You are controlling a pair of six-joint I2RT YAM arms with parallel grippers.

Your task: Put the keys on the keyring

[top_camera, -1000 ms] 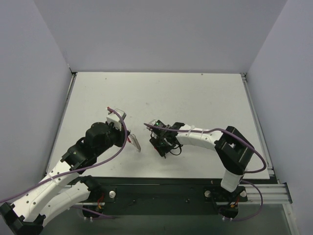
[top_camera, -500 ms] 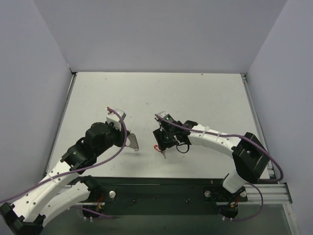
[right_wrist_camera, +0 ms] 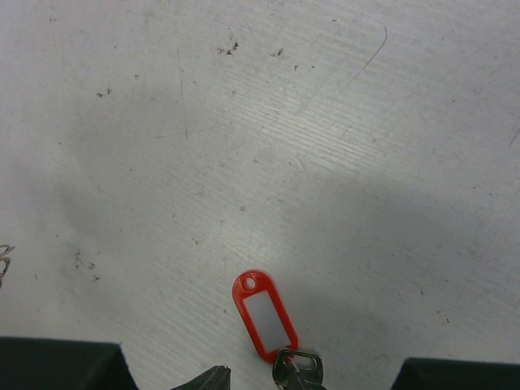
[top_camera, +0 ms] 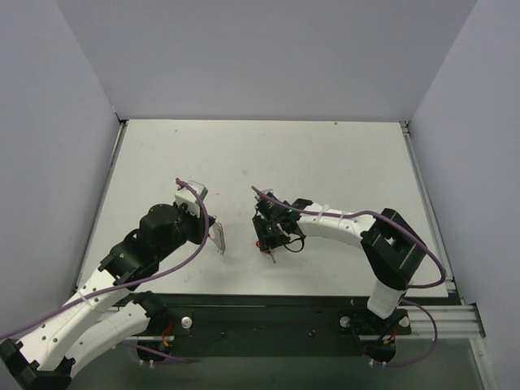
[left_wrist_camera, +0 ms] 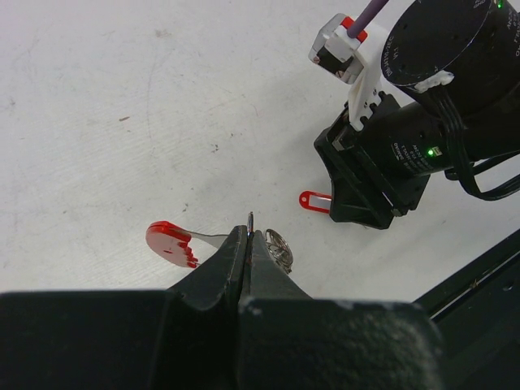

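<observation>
Red keyring (left_wrist_camera: 169, 242), lying by right gripper

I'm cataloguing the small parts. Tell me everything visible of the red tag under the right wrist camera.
The red tag is a small oblong, plastic by its look, rounded at both ends, with a pale label window in its middle and a small hole at its far end. It lies flat on the scuffed white table. Its near end meets a dark metal piece at the picture's bottom edge; how they join is cut off.
</observation>
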